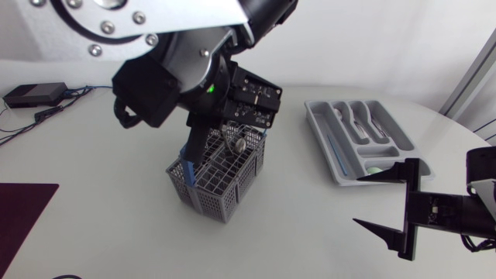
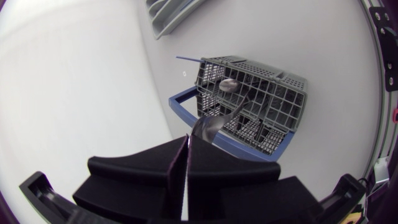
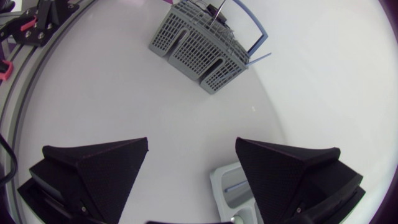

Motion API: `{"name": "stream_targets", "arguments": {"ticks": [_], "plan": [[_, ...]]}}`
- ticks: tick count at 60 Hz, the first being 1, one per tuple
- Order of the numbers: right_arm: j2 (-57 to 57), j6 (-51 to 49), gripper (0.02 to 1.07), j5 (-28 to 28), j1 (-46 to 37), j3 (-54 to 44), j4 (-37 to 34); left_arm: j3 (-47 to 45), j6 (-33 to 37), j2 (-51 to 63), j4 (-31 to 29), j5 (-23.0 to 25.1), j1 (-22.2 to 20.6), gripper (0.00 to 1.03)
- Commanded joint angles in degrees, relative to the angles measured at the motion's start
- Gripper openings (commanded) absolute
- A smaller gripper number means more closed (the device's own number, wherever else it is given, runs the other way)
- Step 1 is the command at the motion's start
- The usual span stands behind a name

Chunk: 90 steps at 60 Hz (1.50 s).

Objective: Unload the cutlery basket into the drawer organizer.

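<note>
Head view: left pincer [image 2: 187, 138] clamps spoon [image 2: 211, 123] standing in basket [image 1: 209, 190]; right pincer [image 1: 356, 201] gapes empty beside organizer [image 1: 333, 147].

- Cutlery basket [image 1: 218, 180] stands mid-table [image 1: 116, 232], slightly left of centre from my head cam.
- Drawer organizer [image 1: 361, 141] is to the basket's right and further back, well apart from it.
- Cutlery pcs [image 1: 358, 122] lie in the organizer's compartments.
- My left gripper [image 2: 188, 140] is above the basket, on its left-rear side.
- A utensil [image 2: 210, 123] is pinched btwn the left fingertips, with its far end over the basket's compartments.
- My right gripper [image 1: 385, 204] is at the table's front right, in front of the organizer.
- In the right wrist cam the organizer's corner is under the gripper and the basket is well ahead.
- A small box [image 1: 35, 94] w/ cables is at rear left, and a flat mat [image 1: 23, 213] at the front-left edge.
</note>
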Motion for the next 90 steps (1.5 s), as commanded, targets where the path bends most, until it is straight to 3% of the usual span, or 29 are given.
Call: {"name": "stream_targets", "arguments": {"ticks": [1,10,23,31,43,63,90], "plan": [[-3.5,9.4,1.03,-1.1,3.1,-1.1,2.6,-0.3,-2.4,-1.1,0.1,-2.3,-0.6,0.06],[-6.6,24.9,1.01,0.1,10.8,-1.6,10.5,-0.2,-4.7,-0.7,-0.8,-3.4,-1.4,0.06],[-4.8,37.0,0.77,4.4,21.1,-1.7,18.5,-1.5,-7.4,-0.8,-1.4,-3.5,-1.9,0.06],[0.2,46.0,0.47,7.5,28.4,-0.2,25.7,-1.5,-9.2,-0.8,-1.6,-4.7,-2.3,0.06],[10.5,53.4,0.07,9.2,34.8,5.6,28.0,-1.2,-10.2,-0.5,-2.3,-5.7,-2.4,0.06],[25.5,62.8,0.07,7.3,37.1,15.0,36.2,1.0,-11.1,1.7,-4.5,-5.9,-3.0,0.06],[33.8,66.3,0.07,5.5,40.1,16.5,44.9,6.0,-11.6,5.4,-8.0,-8.5,-5.2,0.06]]}}
